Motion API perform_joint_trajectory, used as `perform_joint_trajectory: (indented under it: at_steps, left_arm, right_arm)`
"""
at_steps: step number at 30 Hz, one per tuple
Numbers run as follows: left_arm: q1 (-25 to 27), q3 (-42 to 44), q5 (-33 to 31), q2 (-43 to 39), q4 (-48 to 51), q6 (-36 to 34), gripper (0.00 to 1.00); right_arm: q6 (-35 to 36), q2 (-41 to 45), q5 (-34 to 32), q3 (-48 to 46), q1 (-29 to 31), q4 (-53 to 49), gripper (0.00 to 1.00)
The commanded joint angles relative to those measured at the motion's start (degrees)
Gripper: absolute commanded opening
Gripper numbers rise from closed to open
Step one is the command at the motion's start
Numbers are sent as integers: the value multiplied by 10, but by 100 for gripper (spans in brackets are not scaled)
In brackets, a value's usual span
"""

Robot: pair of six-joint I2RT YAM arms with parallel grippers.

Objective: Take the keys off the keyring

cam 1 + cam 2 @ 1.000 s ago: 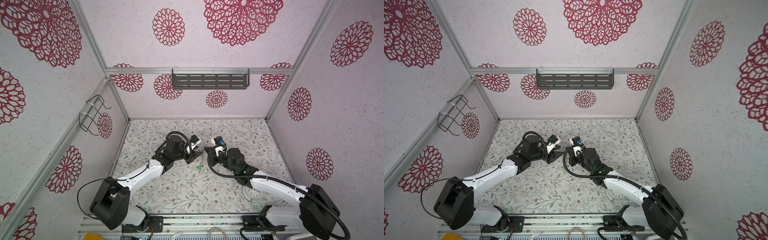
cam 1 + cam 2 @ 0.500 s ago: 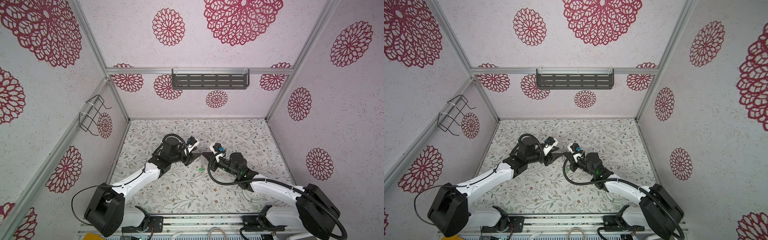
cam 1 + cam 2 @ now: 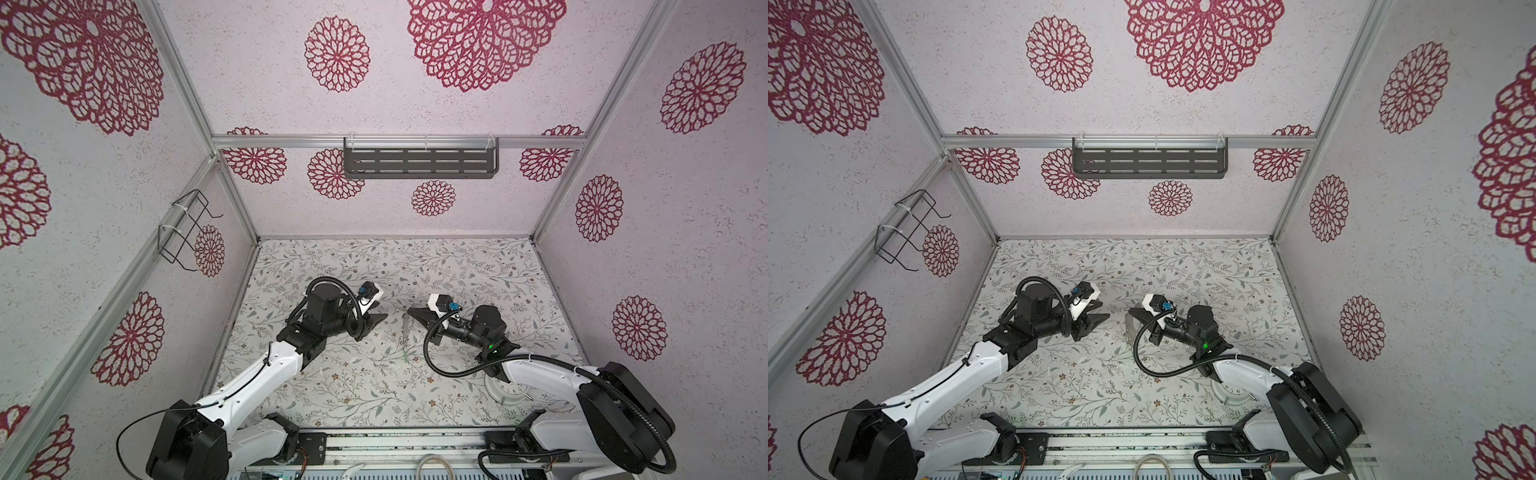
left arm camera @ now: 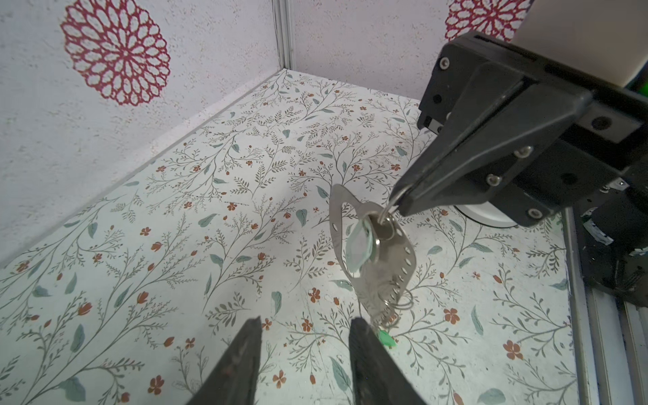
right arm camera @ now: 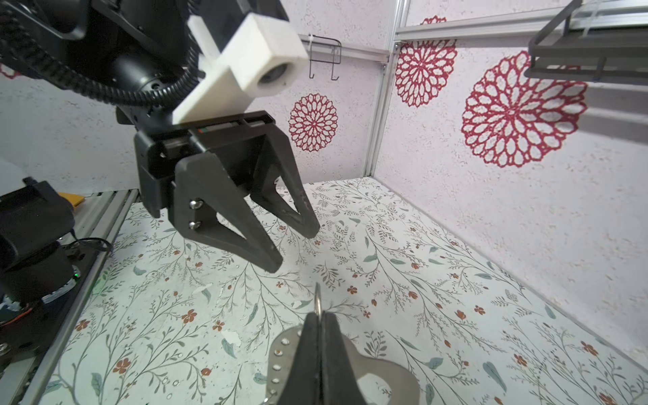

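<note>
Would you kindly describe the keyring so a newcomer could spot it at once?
Find the middle of the floral table. There, from the shut right gripper, hangs the keyring: a flat dull-metal loop edged with small holes, far bigger than the green-tagged key at its lower end.

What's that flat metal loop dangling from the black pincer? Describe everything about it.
The keyring is a flat, dull silvery metal loop with a big oval opening and small holes along its band. It hangs tilted from a wire ring pinched in the shut right gripper. A pale-tagged key lies against it; small rings dangle below.
</note>
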State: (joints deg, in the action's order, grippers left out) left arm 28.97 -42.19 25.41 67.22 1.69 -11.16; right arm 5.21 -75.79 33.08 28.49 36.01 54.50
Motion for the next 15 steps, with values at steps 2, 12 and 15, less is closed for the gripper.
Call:
perform_joint_trajectory:
  at_steps: [2,12,15]
  left_arm:
    - [20,0,4,7,-17,-8,45]
    - [28,3,14,25,-32,-17,42]
    - [28,-1,24,37,-35,-15,42]
  right_arm:
    - [10,-10,60,18,-2,65,0]
    - [15,-34,74,26,-1,83,0]
    - [35,-35,69,31,4,66,0]
